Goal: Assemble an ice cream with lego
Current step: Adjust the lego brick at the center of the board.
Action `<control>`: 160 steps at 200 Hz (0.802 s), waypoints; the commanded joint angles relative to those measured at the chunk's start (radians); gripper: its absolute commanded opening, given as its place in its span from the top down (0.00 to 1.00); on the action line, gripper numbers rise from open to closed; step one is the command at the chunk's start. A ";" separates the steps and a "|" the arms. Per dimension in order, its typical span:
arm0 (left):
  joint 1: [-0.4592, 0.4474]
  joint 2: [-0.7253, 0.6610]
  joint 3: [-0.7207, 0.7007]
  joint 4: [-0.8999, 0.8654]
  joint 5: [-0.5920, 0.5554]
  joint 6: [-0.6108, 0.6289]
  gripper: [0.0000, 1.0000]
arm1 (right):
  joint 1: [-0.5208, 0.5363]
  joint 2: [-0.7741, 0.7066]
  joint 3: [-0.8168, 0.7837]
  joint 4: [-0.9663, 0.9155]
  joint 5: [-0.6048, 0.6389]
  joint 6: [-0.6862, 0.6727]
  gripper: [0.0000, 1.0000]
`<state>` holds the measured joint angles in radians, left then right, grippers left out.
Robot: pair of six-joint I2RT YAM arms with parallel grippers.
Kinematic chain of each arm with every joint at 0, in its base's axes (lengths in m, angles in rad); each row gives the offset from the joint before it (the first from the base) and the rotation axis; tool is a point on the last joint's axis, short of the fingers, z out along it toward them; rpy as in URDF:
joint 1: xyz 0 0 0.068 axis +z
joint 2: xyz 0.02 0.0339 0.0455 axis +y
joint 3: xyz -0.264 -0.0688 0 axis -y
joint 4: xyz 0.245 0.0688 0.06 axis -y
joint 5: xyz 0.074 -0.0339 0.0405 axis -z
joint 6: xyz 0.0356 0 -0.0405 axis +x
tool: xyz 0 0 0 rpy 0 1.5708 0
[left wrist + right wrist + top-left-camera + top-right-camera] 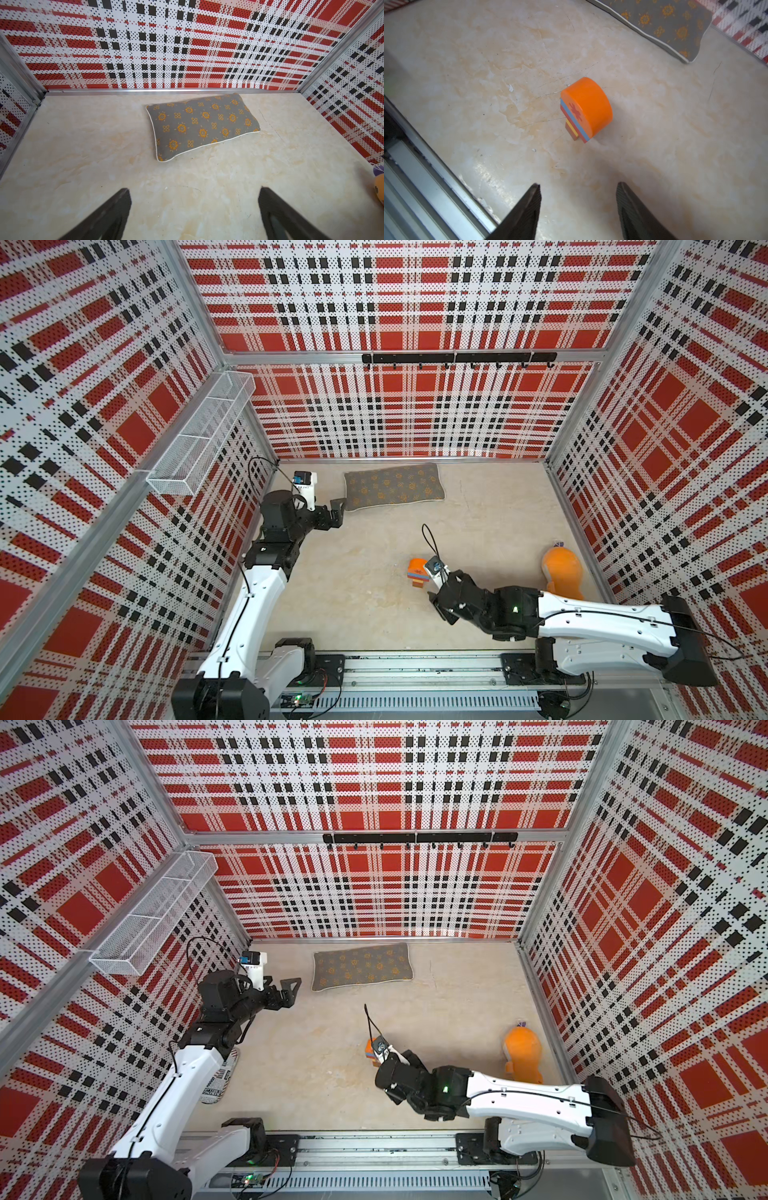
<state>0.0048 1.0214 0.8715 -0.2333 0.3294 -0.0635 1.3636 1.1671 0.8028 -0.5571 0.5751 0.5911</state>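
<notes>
Top views both look down on a pale, marbled table (365, 614), scuffed and scratched. It is boxed in on three sides by perforated walls (415, 406) printed in red, black and white plaid. Nearest me, at 6 o'clock, one metal rail (415, 670) runs along the table's edge and carries two white-and-black arms.

The left arm (249, 605) rises from 7 o'clock and reaches toward 10 o'clock, bent inward at the wrist. Its left pincer (193, 190) hangs over bare table, prongs spread wide, nothing between them. The right arm (602, 622) comes in low from 4 o'clock with its wrist tipped down. The right pincer (578, 185) is released too, prongs apart and empty.

The one ice cream (586, 108) sits near the middle of the table, at 11 o'clock from the right pincer and clear of it. It looks to stand on its stem, dome up. The orange dome bears a red mark, with blue and red layers under it, then a narrower yellow and brown stem.

One orange plush toy (561, 572) lies at 3 o'clock, close to the right wall. In a top view one newsprint-patterned thing (220, 1081) peeks from under the left arm; I cannot tell what it is.

Farther back, at 12 o'clock, one grey pillow (392, 487) with orange flowers lies flat near the back wall. Higher up, one white wire basket (199, 439) with three compartments hangs on the left wall at 10 o'clock. One black hook bar (457, 358) crosses the back wall at 12.
</notes>
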 commanded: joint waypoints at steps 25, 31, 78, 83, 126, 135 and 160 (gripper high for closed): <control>-0.010 -0.022 0.013 0.008 -0.037 -0.003 0.01 | 0.084 0.264 -0.005 0.208 0.186 0.453 0.36; -0.014 -0.020 0.014 0.008 -0.039 -0.002 0.01 | 0.086 0.299 0.003 0.229 0.185 0.452 0.36; -0.015 -0.007 0.014 0.005 -0.059 0.004 0.01 | 0.088 0.442 0.022 0.345 0.159 0.408 0.32; -0.014 -0.007 0.014 0.005 -0.059 0.005 0.01 | 0.088 0.446 0.014 0.364 0.161 0.408 0.31; -0.016 0.002 0.011 0.004 -0.066 0.008 0.01 | 0.085 0.501 0.004 0.391 0.209 0.439 0.28; -0.016 0.006 0.010 0.004 -0.066 0.008 0.01 | 0.084 0.518 0.016 0.373 0.217 0.455 0.27; -0.019 0.009 0.009 0.005 -0.067 0.010 0.01 | 0.083 0.555 0.057 0.279 0.258 0.535 0.27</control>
<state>-0.0074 1.0260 0.8715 -0.2333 0.2733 -0.0624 1.4445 1.6920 0.8185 -0.2070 0.7673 1.0431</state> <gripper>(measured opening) 0.990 0.728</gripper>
